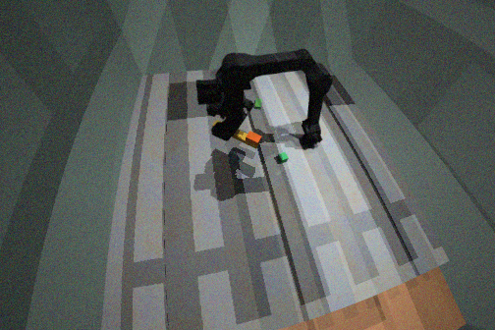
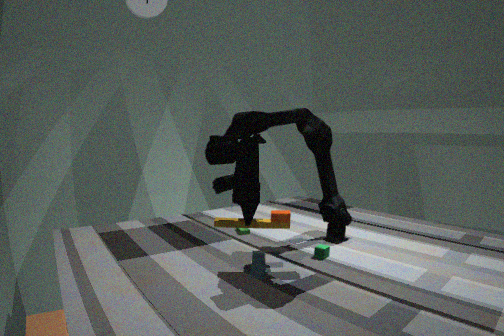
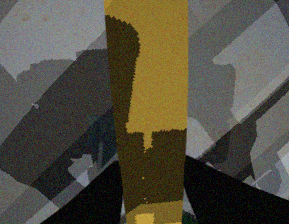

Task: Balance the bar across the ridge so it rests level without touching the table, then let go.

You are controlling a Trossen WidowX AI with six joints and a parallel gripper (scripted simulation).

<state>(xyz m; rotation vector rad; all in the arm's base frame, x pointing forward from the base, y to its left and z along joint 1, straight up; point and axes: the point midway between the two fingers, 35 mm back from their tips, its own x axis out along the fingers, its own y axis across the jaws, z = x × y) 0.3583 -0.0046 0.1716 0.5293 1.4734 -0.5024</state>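
My gripper (image 1: 226,132) (image 2: 247,220) (image 3: 151,165) is shut on the yellow bar (image 1: 241,136) (image 2: 229,223) (image 3: 147,63), which has an orange block at one end (image 1: 253,137) (image 2: 280,216). The bar hangs about level, a little above the table (image 1: 303,196) (image 2: 134,270). The ridge (image 1: 237,160) (image 2: 258,262) is a small dark teal upright piece. It stands on the table nearer the camera than the bar, in the arm's shadow, apart from the bar. In the wrist view the bar runs straight away from the fingers and hides what lies under it.
Two small green cubes lie on the table: one (image 1: 257,103) (image 2: 242,230) close by the bar, one (image 1: 282,157) (image 2: 322,251) near the arm's base (image 1: 309,139) (image 2: 336,232). There is something orange beyond the table's edge.
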